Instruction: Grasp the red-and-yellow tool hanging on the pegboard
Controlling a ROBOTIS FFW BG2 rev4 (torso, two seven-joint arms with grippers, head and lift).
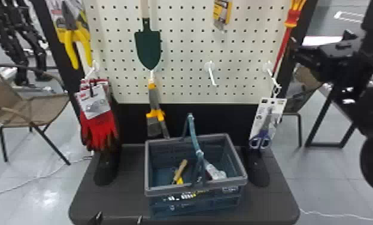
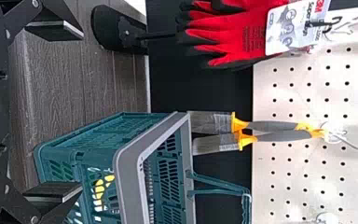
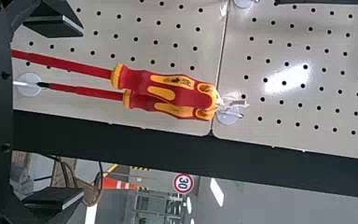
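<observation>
Head view shows a cream perforated pegboard (image 1: 188,45) standing along the back edge of a dark wood-grain table (image 1: 110,203). A pair of red-and-yellow screwdrivers (image 1: 291,18) hangs at the board's top right corner, their long red shafts trailing down its right edge. The black right arm (image 1: 338,59) is raised just beside that edge.

From the right wrist view, the right tool (image 3: 58,112) is spread wide and holds nothing. The two screwdriver handles (image 3: 168,91) lie side by side ahead of it, hooked by their butts on a white wire hook (image 3: 230,109), clear of both flat black fingers (image 3: 58,23).

The left tool (image 2: 58,109) is just as wide and just as empty. It sits low over the front part of the table, facing a teal plastic basket with a grey rim (image 1: 194,183) that stands mid-table with a few small items inside.

Elsewhere on the board, yellow-handled pliers (image 1: 74,39) hang at the top left corner. Red work gloves (image 1: 97,125) hang low at the left edge. A dark green trowel (image 1: 147,45) hangs left of the middle, with two grey-and-yellow paintbrushes (image 1: 155,110) below it, dangling past the bottom edge. Packaged blue-handled scissors (image 1: 266,122) hang at the bottom right corner.
</observation>
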